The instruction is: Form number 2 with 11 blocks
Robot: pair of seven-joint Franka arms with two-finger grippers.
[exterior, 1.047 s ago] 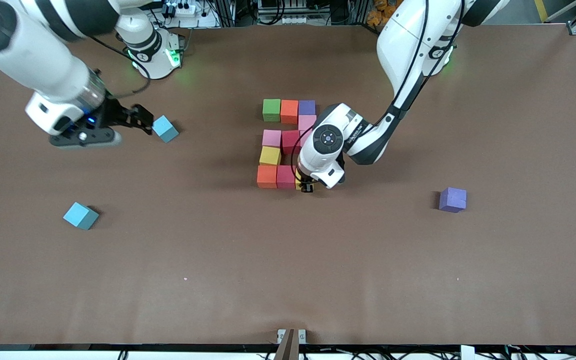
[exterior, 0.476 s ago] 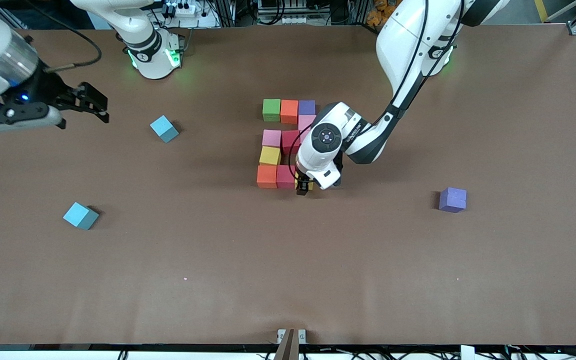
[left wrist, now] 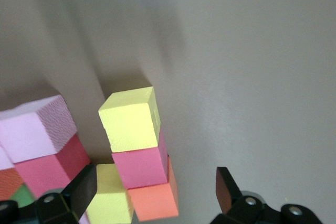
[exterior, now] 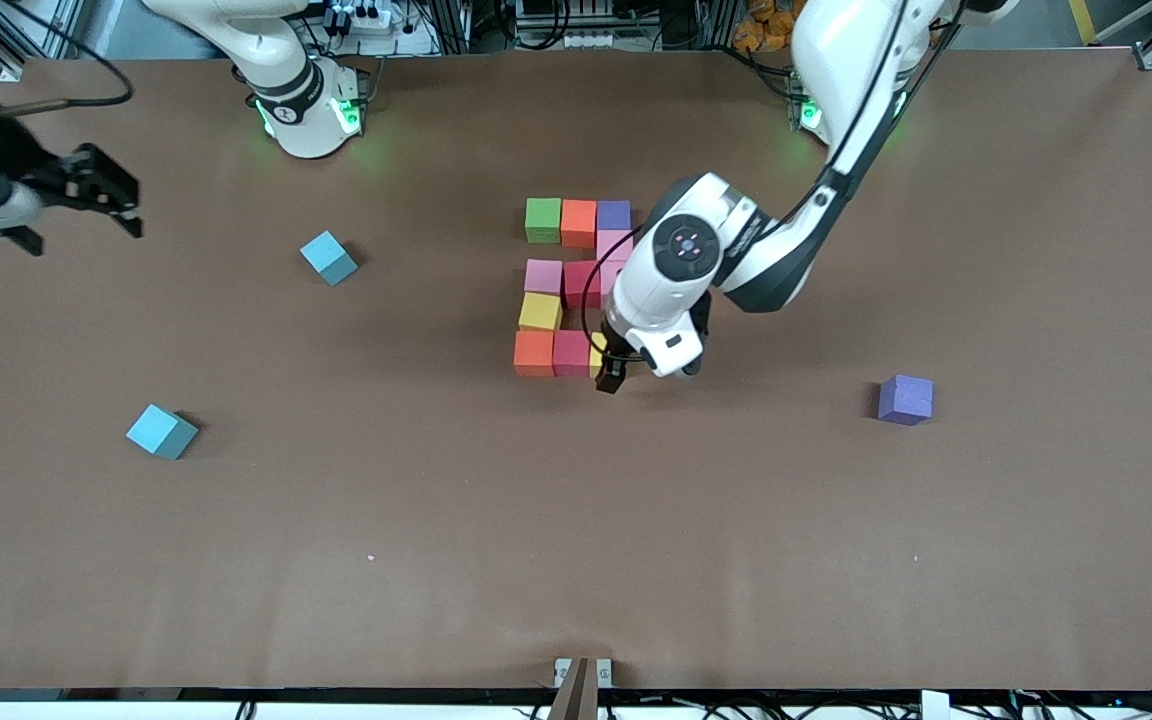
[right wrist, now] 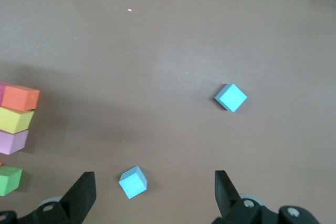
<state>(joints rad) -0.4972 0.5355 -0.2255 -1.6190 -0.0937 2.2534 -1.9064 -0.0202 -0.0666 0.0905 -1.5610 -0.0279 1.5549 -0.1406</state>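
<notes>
Front view: left gripper (exterior: 614,378) over blocks (exterior: 576,290), jaws apart.

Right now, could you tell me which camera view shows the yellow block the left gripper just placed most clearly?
The left wrist view: the yellow block sits unobstructed beside the red one. In the front view only a sliver shows beside the open left gripper. The right wrist view misses it.

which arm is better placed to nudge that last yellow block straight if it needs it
Left, probably. The left gripper hangs open right above the yellow block; the right gripper waits open at its own table end.
</notes>
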